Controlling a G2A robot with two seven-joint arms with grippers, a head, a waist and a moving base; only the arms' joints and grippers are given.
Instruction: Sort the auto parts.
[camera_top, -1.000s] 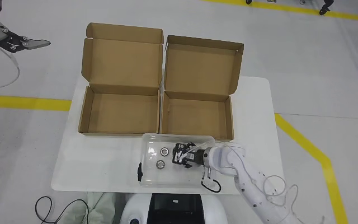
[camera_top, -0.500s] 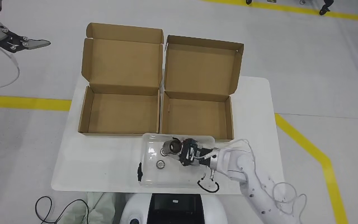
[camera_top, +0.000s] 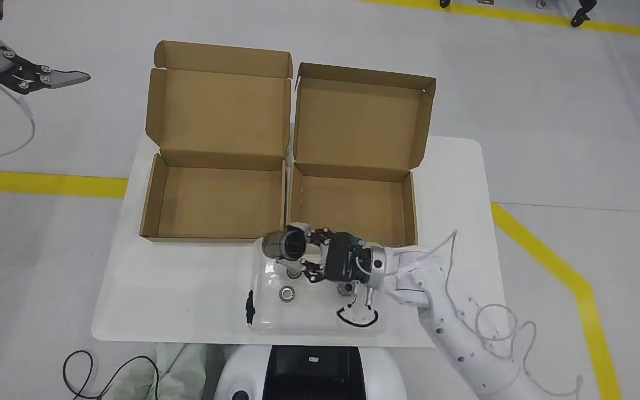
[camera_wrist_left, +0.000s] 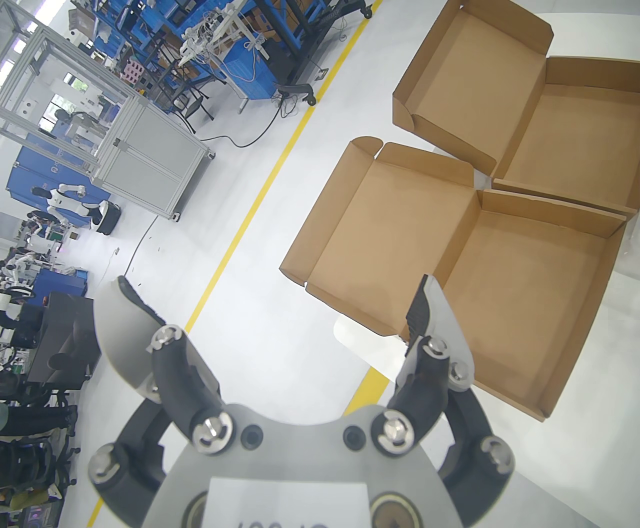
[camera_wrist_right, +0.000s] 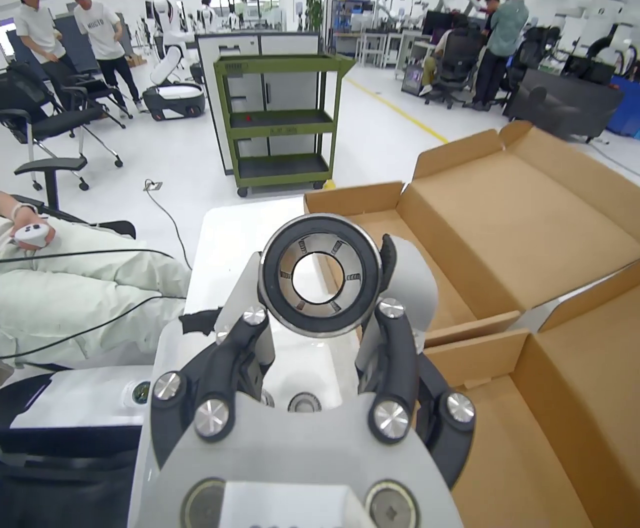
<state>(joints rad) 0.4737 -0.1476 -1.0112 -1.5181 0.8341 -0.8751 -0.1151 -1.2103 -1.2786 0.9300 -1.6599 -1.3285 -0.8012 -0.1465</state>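
My right gripper (camera_top: 292, 246) (camera_wrist_right: 324, 295) is shut on a round steel bearing (camera_top: 282, 243) (camera_wrist_right: 320, 320) with a dark outer ring. It holds the bearing above the far left corner of the clear plastic bin (camera_top: 262, 305), close to the front walls of the two boxes. A smaller bearing (camera_top: 287, 293) (camera_wrist_right: 304, 401) lies on the bin's floor. Two open cardboard boxes stand side by side behind the bin, the left box (camera_top: 218, 202) (camera_wrist_left: 525, 320) and the right box (camera_top: 352, 210), both bare inside. My left gripper (camera_top: 58, 76) (camera_wrist_left: 272, 300) is open with nothing in it, off the table's far left over the floor.
The white table (camera_top: 190, 290) has bare room left of the bin. A black cable loop (camera_top: 355, 318) hangs from my right arm's wrist. The box lids (camera_top: 220, 105) stand open at the back. A green cart (camera_wrist_right: 277, 120) stands on the floor beyond the table.
My right gripper has risen out of the bin with the bearing and moved left and toward the boxes. The left gripper has not moved.
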